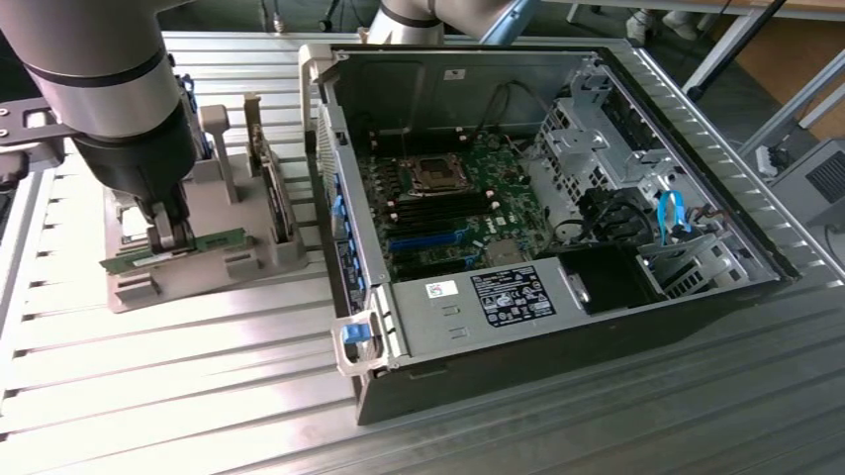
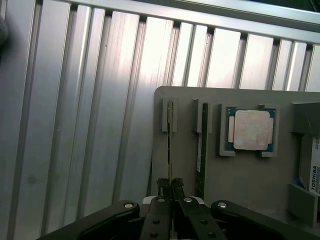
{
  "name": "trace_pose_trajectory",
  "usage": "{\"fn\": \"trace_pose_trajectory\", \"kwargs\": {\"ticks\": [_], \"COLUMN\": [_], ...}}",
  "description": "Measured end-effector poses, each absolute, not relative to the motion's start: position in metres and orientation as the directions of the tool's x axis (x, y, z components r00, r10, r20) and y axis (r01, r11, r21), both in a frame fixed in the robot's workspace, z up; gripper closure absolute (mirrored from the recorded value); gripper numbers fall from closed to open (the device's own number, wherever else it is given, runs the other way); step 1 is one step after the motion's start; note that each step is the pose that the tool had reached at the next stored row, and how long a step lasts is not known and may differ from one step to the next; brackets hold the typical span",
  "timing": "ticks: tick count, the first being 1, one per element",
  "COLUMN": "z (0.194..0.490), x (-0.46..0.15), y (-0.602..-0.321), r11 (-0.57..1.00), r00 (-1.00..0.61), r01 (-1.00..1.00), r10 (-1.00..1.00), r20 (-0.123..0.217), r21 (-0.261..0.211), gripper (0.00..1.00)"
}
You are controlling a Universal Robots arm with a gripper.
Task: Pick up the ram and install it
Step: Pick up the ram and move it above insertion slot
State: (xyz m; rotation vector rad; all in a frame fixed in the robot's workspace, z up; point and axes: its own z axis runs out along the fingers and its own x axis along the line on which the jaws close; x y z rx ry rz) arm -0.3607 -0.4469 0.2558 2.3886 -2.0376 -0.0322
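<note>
The ram point(image 1: 218, 240) is a thin green stick held on edge just above the grey holder point(image 1: 198, 282) at the exterior view's left. My gripper point(image 1: 169, 237) reaches straight down onto it from the arm above. In the wrist view the ram point(image 2: 170, 135) appears edge-on as a narrow line, and my gripper point(image 2: 170, 184) is shut on its middle, the two black fingertips point(image 2: 162, 186) pressed against either face. The stick has left its slot.
A second stick point(image 2: 201, 150) stands in the neighbouring slot, and a square silver processor point(image 2: 250, 130) lies beside it on the holder. The open computer case point(image 1: 739, 237) sits at the exterior view's right, its motherboard showing long black and blue slots point(image 1: 429, 226). The table point(image 1: 158, 396) is ribbed metal.
</note>
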Motion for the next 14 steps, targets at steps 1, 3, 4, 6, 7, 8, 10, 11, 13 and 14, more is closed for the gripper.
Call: {"fn": "trace_pose_trajectory", "kwargs": {"ticks": [1,3,4,6,7,8,10,11,13,14], "z": [0.256,0.258,0.259,0.26,0.262,0.263,0.266,0.267,0.269,0.27], "x": [-0.361,-0.361,-0.361,-0.361,-0.361,-0.361,-0.361,-0.361,-0.361,-0.361], "y": [-0.447,-0.447,-0.447,-0.447,-0.447,-0.447,-0.447,-0.447,-0.447,-0.447], "r11": [-0.158,-0.158,-0.158,-0.158,-0.158,-0.158,-0.158,-0.158,-0.158,-0.158], "r00": [0.158,0.158,0.158,0.158,0.158,0.158,0.158,0.158,0.158,0.158], "r01": [-0.987,-0.987,-0.987,-0.987,-0.987,-0.987,-0.987,-0.987,-0.987,-0.987], "r10": [-0.987,-0.987,-0.987,-0.987,-0.987,-0.987,-0.987,-0.987,-0.987,-0.987], "r20": [-0.014,-0.014,-0.014,-0.014,-0.015,-0.014,-0.014,-0.014,-0.014,-0.014], "r21": [0.015,0.015,0.015,0.015,0.015,0.015,0.015,0.015,0.015,0.015], "gripper": [0.89,0.89,0.89,0.89,0.89,0.89,0.89,0.89,0.89,0.89]}}
